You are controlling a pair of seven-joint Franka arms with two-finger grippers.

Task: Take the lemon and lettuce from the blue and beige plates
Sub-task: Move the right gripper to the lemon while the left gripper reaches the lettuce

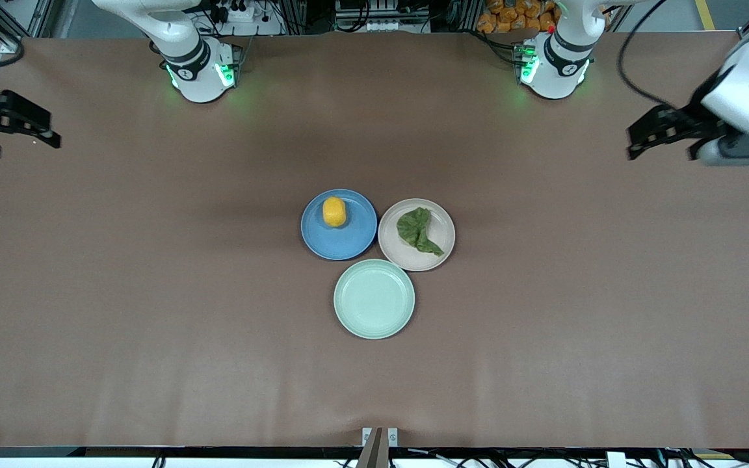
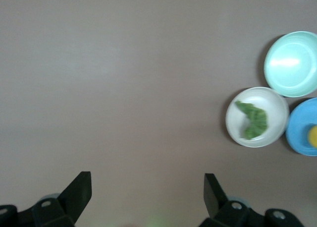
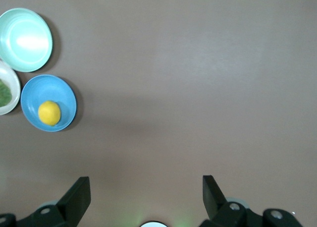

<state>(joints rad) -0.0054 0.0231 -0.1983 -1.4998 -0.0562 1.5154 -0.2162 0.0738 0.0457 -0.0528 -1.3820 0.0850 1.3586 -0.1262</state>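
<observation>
A mint-green plate (image 1: 374, 299) sits nearest on the brown desk (image 1: 153, 292). Touching it, or nearly so, are the blue plate (image 1: 339, 225) holding the lemon (image 1: 334, 212) and the beige plate (image 1: 417, 234) holding the lettuce (image 1: 417, 231). The left gripper (image 1: 657, 133) and right gripper (image 1: 13, 127) hover wide apart over opposite desk ends.

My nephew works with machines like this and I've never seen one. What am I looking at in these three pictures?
Two robot arms stand at a brown table. The big picture looks down from across it; the two small ones come from cameras on each arm's wrist. The left gripper and the right gripper hang over the table's ends, jaws open, holding nothing. In the middle sit three plates that touch: a lemon on the blue plate, a lettuce leaf on the beige plate, and a mint-green plate, nearest the front camera.
</observation>
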